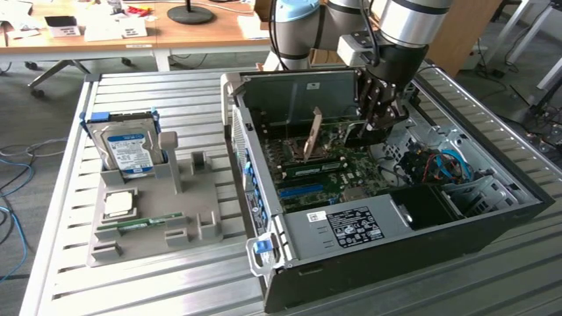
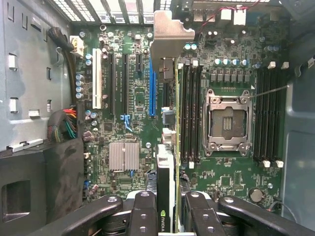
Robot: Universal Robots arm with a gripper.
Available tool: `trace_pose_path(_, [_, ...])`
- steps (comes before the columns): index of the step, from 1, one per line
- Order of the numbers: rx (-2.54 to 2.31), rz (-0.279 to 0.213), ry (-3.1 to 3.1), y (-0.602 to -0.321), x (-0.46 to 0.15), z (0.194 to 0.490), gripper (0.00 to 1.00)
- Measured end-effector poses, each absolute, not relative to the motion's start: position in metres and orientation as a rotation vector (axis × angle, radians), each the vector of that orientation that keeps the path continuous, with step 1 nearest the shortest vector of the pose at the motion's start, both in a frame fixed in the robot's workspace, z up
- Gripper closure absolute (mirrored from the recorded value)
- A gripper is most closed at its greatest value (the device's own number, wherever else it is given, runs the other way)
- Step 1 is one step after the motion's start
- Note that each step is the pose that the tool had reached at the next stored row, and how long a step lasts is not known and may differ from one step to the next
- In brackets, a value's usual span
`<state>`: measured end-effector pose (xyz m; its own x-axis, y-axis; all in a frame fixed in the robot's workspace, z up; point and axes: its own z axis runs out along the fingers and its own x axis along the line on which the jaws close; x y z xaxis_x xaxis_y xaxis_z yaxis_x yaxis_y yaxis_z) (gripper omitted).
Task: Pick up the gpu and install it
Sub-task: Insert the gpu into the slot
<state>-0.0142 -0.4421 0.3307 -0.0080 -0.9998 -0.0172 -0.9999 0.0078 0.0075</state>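
My gripper (image 1: pixel 373 128) reaches down into the open black computer case (image 1: pixel 369 230) and is shut on the gpu (image 1: pixel 312 135). In the wrist view the gpu (image 2: pixel 167 162) shows edge-on between my black fingers (image 2: pixel 142 216), its silver end bracket (image 2: pixel 170 29) toward the case's rear slots. The card stands on edge over the green motherboard (image 2: pixel 133 103), close beside the long blue slot (image 2: pixel 151 88). I cannot tell whether it touches the board.
Left of the case, a grey holder (image 1: pixel 189 197) carries a silver hard drive (image 1: pixel 127 148), a thin green RAM stick (image 1: pixel 141 224) and a square chip (image 1: pixel 118 204). The case walls, the CPU socket (image 2: pixel 224 123), the memory slots (image 2: pixel 192 113) and bundled cables (image 2: pixel 64 125) hem the card in.
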Motion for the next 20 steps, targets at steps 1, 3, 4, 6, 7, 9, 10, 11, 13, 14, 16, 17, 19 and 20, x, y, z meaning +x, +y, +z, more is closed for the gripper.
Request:
trace_pose_path(1, [-2.208,0.027,2.225,-0.4421,-0.0142,0.3306,0.73])
trace_pose_path(3, [-2.208,0.027,2.225,-0.4421,-0.0142,0.3306,0.73])
trace_pose_path(4, [-2.208,0.027,2.225,-0.4421,-0.0142,0.3305,0.73])
trace_pose_path(6, [-2.208,0.028,2.225,-0.4421,-0.0142,0.3301,0.73])
trace_pose_path(7, [-2.208,0.027,2.225,-0.4421,-0.0142,0.3298,0.73])
trace_pose_path(9, [-2.208,0.027,2.225,-0.4421,-0.0142,0.3297,0.73])
trace_pose_path(10, [-2.207,0.027,2.225,-0.4421,-0.0142,0.3296,0.73])
trace_pose_path(11, [-2.207,0.028,2.225,-0.4420,-0.0142,0.3292,0.73])
trace_pose_path(13, [-2.208,0.027,2.225,-0.4421,-0.0142,0.3291,0.73])
trace_pose_path(14, [-2.208,0.027,2.225,-0.4421,-0.0142,0.3291,0.73])
trace_pose_path(16, [-2.208,0.027,2.225,-0.4421,-0.0142,0.3291,0.73])
trace_pose_path(17, [-2.208,0.027,2.225,-0.4421,-0.0142,0.3291,0.73])
trace_pose_path(19, [-2.208,0.027,2.225,-0.4421,-0.0142,0.3291,0.73])
trace_pose_path(20, [-2.207,0.028,2.225,-0.4423,-0.0143,0.3290,0.73])
